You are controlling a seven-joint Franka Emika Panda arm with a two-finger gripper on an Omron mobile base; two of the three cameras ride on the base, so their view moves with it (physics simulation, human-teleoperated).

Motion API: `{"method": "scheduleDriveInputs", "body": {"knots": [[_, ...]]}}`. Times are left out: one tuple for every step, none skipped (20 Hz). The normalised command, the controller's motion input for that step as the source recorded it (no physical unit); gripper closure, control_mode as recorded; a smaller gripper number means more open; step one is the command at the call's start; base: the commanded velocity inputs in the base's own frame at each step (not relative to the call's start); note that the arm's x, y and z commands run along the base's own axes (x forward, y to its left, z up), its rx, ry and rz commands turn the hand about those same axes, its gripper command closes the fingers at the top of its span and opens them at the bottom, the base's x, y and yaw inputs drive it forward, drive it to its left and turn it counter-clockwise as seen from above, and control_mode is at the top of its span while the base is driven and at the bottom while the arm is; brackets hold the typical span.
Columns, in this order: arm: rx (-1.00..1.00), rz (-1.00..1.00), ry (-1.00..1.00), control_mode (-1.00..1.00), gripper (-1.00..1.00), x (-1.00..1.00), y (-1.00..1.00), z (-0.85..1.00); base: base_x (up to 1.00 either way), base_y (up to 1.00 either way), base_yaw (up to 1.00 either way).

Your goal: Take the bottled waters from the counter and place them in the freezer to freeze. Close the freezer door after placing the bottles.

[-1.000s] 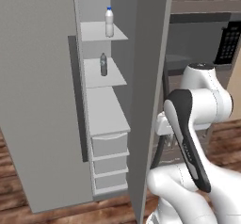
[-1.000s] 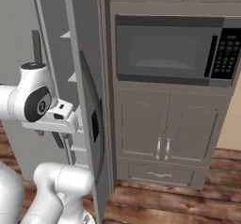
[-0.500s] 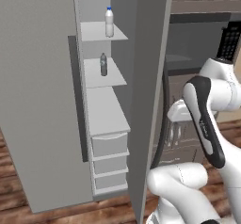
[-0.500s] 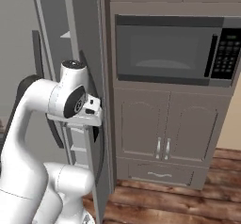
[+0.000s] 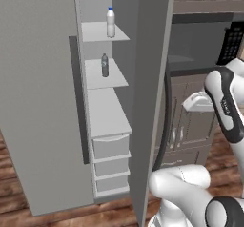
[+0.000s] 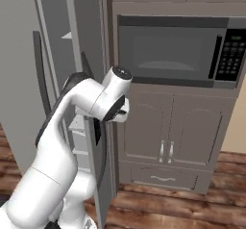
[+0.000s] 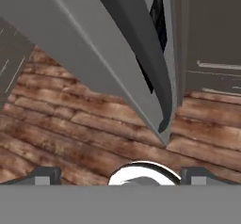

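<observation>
Open freezer (image 5: pixel 107 121) shelves hold both bottled waters (image 5: pixel 110 23).

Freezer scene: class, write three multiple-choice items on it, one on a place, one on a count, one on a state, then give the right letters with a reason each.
1. Where does the whitish bottle stand?
A. top shelf of the freezer
B. floor
C. bottom drawer

2. How many bottled waters are inside the freezer?
A. one
B. two
C. four

3. The freezer door is:
A. shut
B. removed
C. open

Answers:
1. A, it stands upright on the highest shelf, above the darker bottle.
2. B, one bottle on each of two shelves.
3. C, the shelves show past the swung-out panel.
</observation>
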Motion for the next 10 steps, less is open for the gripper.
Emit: {"method": "scheduleDriveInputs", "body": {"knots": [[0.11,0.17,-0.16,-1.0,-1.0,0.52,-0.34,0.0,0.0,0.0,0.0],[0.1,0.18,-0.17,-1.0,-1.0,0.51,-0.26,-0.03,0.0,0.0,0.0],[0.09,0.17,-0.17,-1.0,-1.0,0.52,-0.21,-0.04,0.0,0.0,0.0],[0.08,0.18,-0.18,-1.0,-1.0,0.55,-0.16,-0.04,0.0,0.0,0.0],[0.06,0.21,-0.21,-1.0,-1.0,0.46,-0.06,-0.1,0.0,0.0,0.0],[0.04,0.24,-0.23,-1.0,-1.0,0.41,0.0,-0.14,0.0,0.0,0.0],[0.05,0.26,-0.25,-1.0,-1.0,0.34,0.0,-0.16,0.0,0.0,0.0],[0.07,0.28,-0.29,-1.0,-1.0,0.21,-0.01,-0.19,0.0,0.0,0.0],[0.09,0.3,-0.32,-1.0,-1.0,0.11,0.0,-0.2,0.0,0.0,0.0],[0.09,0.3,-0.32,-1.0,-1.0,0.03,0.0,-0.22,0.0,0.0,0.0]]}}
